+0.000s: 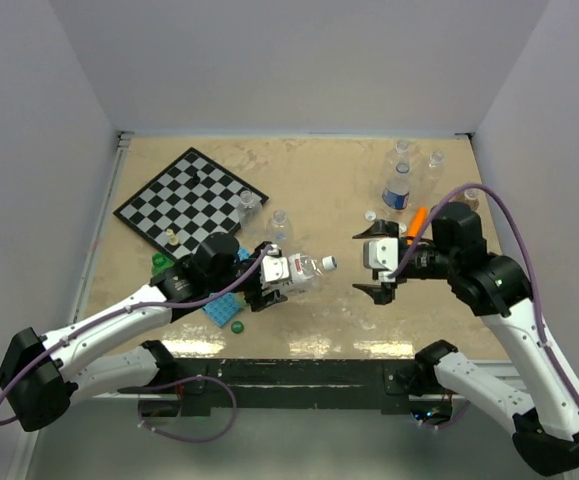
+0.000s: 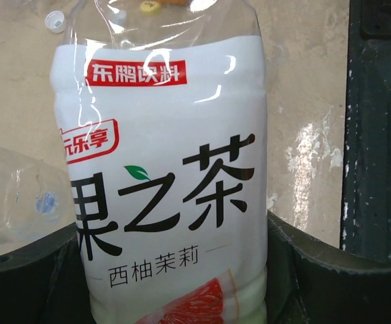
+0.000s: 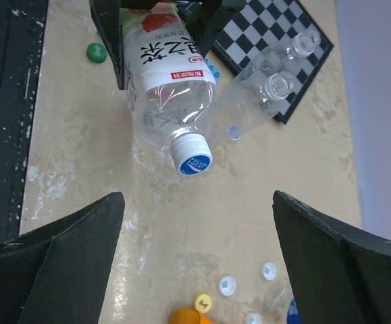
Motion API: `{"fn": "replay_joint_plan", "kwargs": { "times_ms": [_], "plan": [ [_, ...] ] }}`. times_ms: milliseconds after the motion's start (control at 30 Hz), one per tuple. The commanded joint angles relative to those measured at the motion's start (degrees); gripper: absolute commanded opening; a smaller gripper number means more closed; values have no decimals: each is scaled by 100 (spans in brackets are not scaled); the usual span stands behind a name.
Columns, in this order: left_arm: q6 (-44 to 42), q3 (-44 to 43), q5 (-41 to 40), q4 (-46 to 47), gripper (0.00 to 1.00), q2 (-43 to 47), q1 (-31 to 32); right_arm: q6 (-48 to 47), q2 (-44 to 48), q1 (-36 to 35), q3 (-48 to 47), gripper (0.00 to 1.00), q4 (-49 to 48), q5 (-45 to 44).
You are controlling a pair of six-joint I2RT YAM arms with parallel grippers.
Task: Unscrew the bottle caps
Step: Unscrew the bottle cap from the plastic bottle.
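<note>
My left gripper (image 1: 267, 280) is shut on a white-labelled bottle (image 1: 291, 270) and holds it on its side above the table, neck pointing right. In the left wrist view the bottle (image 2: 161, 169) fills the frame between my fingers (image 2: 175, 277). Its white cap with a blue top (image 1: 329, 263) is on the neck and faces my right gripper (image 1: 379, 266). That gripper is open and empty, a short gap to the right of the cap. In the right wrist view the cap (image 3: 191, 156) sits just ahead of my spread fingers (image 3: 198, 236).
A chessboard (image 1: 184, 200) lies back left with clear uncapped bottles (image 3: 269, 94) at its edge. A blue-labelled bottle (image 1: 397, 190) and clear bottles (image 1: 402, 150) stand back right. An orange toy (image 1: 418, 219), loose white caps (image 3: 227, 285), a yellow cap (image 3: 203, 302) and a green cap (image 1: 237, 326) lie around.
</note>
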State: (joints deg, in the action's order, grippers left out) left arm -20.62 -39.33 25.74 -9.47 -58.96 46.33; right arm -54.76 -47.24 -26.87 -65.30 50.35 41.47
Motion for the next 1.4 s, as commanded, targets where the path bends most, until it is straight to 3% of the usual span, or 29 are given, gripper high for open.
{"fn": "replay_joint_plan", "kwargs": {
  "times_ms": [0, 300, 567, 1367],
  "plan": [
    [-372, 320, -332, 543, 0, 340, 26, 607, -557, 24, -255, 94, -113, 396],
    [-328, 699, -956, 658, 0, 746, 26, 352, -1129, 24, -528, 93, -113, 854],
    [-311, 707, -1158, 649, 0, 737, 26, 765, -1296, 24, -510, 94, -447, 977],
    [-293, 716, -1343, 675, 0, 737, 26, 1214, -1314, 59, -563, 94, -763, 915]
  ]
}}
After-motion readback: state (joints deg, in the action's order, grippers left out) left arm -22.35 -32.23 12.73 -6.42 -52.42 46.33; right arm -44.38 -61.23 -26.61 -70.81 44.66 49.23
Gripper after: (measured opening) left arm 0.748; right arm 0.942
